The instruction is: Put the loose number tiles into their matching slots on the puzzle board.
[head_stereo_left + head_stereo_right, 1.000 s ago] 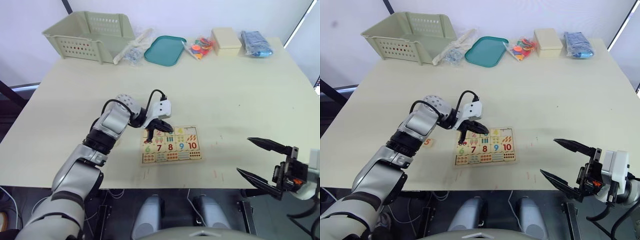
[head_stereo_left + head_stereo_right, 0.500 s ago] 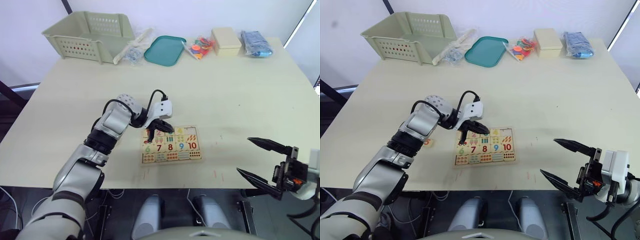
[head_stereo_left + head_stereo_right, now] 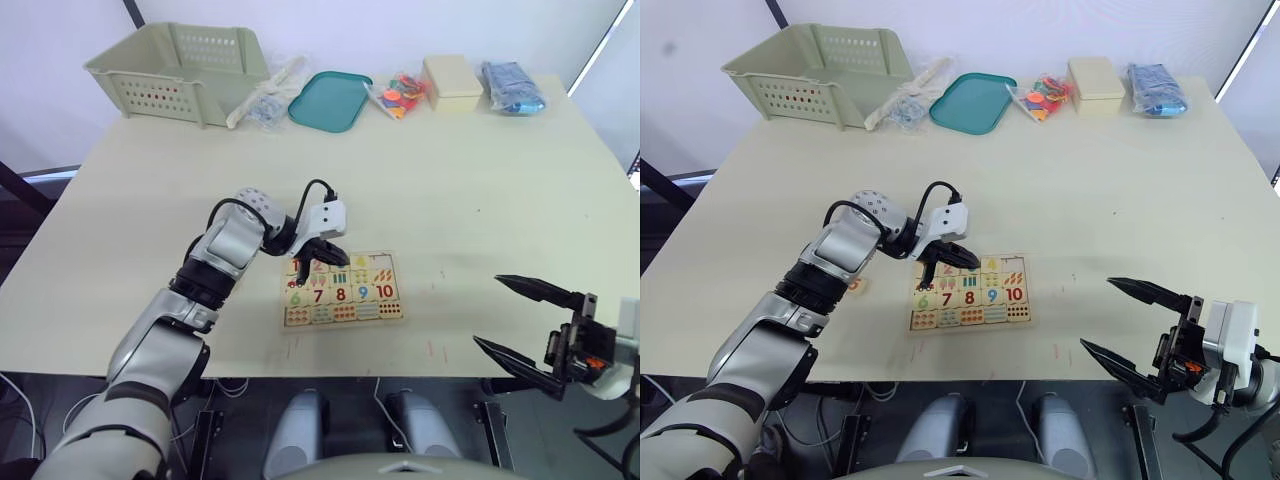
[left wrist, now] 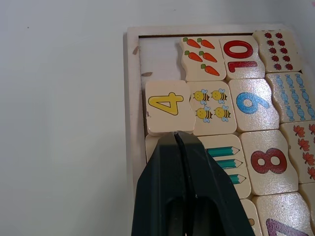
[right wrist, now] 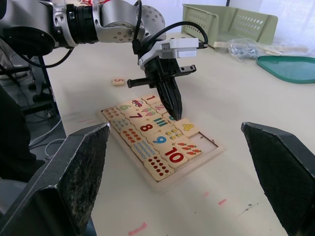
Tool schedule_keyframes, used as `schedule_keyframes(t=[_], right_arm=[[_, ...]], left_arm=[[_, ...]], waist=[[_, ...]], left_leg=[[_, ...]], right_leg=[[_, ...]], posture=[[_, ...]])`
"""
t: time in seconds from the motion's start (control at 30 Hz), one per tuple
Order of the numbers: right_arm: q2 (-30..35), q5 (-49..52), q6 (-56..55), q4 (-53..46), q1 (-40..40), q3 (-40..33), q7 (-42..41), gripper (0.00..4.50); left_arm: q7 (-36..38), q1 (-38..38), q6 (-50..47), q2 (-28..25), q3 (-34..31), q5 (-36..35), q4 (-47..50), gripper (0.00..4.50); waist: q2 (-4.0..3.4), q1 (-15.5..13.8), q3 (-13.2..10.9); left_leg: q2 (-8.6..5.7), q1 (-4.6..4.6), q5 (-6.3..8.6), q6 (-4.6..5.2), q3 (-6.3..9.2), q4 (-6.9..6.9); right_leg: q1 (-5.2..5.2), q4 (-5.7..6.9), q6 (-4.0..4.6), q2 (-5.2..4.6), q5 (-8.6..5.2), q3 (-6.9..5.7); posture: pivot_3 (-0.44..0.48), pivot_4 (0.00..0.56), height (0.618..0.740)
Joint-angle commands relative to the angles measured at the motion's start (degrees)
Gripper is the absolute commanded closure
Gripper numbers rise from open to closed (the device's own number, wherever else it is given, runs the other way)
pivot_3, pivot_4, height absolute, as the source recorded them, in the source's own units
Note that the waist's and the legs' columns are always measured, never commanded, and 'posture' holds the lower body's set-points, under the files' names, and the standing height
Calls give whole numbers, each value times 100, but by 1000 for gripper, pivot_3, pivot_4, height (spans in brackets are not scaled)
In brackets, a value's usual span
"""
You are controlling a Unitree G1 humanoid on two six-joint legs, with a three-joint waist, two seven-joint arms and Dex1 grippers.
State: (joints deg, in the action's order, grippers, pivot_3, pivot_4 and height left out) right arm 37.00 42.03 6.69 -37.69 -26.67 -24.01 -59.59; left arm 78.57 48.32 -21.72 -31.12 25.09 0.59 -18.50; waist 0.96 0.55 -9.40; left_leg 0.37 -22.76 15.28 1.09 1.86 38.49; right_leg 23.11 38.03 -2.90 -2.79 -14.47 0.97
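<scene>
While the left gripper (image 4: 177, 133) stands clenched with nothing in it over the puzzle board (image 3: 343, 289), its tips touch the edge of the 4 tile (image 4: 168, 106), beside one bare slot. A 5 tile (image 5: 117, 81) lies apart on the tabletop (image 3: 480, 180). The right gripper (image 3: 1130, 326) hangs spread wide, well away.

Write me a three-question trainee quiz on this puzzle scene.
1. True or false: the right pincer is open.
2. Which tile lies right at the tip of the shut left pincer? A) 4 B) 9 C) 10
3. Fill in: the board's empty slot sits beside the ____ picture.
Key: 1 true; 2 A; 3 carrots.
</scene>
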Motion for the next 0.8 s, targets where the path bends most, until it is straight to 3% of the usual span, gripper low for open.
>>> schedule_keyframes(t=[0.03, 0.8], right_arm=[[5, 78, -75, -225, -20, -88, 12, 0], [8, 78, -67, -236, -29, -86, 15, 0]], left_arm=[[24, 11, 40, 0, -31, -7, 187, 4479], [-5, 1, 58, 34, -44, 28, 151, 4479]], waist=[[0, -1, 0], [0, 0, 0]], left_leg=[[0, 0, 0, 0, 0, 0], [0, 0, 0, 0, 0, 0]], right_leg=[[0, 0, 0, 0, 0, 0], [0, 0, 0, 0, 0, 0]], posture=[[0, 150, 740], [0, 150, 740]])
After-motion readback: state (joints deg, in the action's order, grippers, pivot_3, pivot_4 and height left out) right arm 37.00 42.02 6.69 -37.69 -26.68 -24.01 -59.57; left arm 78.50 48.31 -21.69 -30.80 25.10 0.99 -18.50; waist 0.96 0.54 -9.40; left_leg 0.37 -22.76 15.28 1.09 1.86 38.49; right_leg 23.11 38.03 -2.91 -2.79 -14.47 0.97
